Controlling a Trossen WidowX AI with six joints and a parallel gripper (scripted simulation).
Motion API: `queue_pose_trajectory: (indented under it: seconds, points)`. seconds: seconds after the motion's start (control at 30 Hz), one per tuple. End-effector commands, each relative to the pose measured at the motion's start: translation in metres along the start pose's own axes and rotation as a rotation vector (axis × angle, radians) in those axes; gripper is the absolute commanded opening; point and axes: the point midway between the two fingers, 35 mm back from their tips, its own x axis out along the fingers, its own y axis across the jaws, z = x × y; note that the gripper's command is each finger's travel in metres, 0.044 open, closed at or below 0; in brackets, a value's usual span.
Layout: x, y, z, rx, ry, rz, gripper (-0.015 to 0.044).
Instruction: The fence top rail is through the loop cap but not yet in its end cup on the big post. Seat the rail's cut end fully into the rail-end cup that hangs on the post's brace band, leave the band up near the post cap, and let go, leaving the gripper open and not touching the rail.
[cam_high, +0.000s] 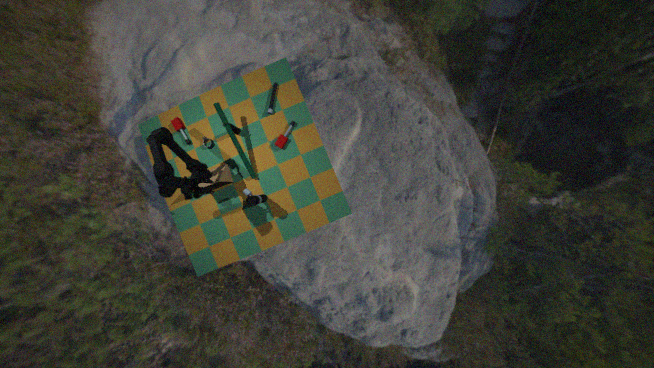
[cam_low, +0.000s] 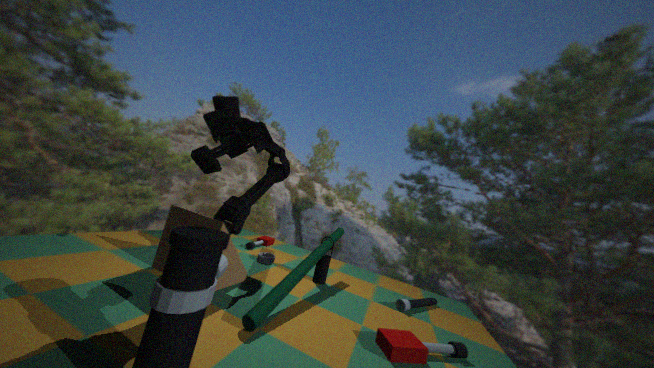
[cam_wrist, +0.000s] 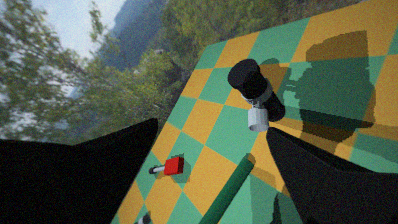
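The green rail (cam_high: 235, 140) (cam_low: 295, 277) (cam_wrist: 227, 192) passes through the loop at the top of the thin black post (cam_low: 321, 270) and slopes down. Its near end is low and outside the cup. The big black post (cam_high: 256, 200) (cam_low: 172, 335) (cam_wrist: 245, 75) stands upright. The grey brace band (cam_low: 184, 298) is around it, some way below its cap. The rail-end cup (cam_high: 247, 192) (cam_low: 222, 265) (cam_wrist: 258, 120) hangs on the band's side, apart from the rail end. My gripper (cam_wrist: 211, 127) is open and empty, raised above the mat, not touching the rail.
A tan board (cam_high: 222, 175) (cam_low: 232, 270) stands behind the big post, close to the arm. Red blocks with short rods (cam_high: 281, 141) (cam_low: 400, 345) (cam_wrist: 174, 165) lie on the checkered mat. A black cylinder (cam_high: 273, 97) (cam_low: 420, 303) and a small grey ring piece (cam_high: 204, 143) (cam_low: 266, 258) lie there too.
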Motion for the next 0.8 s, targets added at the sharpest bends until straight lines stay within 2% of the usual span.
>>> queue_pose_trajectory:
  seconds: [0.0, 0.37, 0.77]
  points:
    - [0.043, 0.033, -0.049, -0.474, 0.282, -0.037, 0.0440]
    - [0.082, 0.069, -0.136, -1.100, 0.691, 0.079, 0.0440]
    - [0.083, 0.069, -0.138, -1.131, 0.705, 0.088, 0.0440]
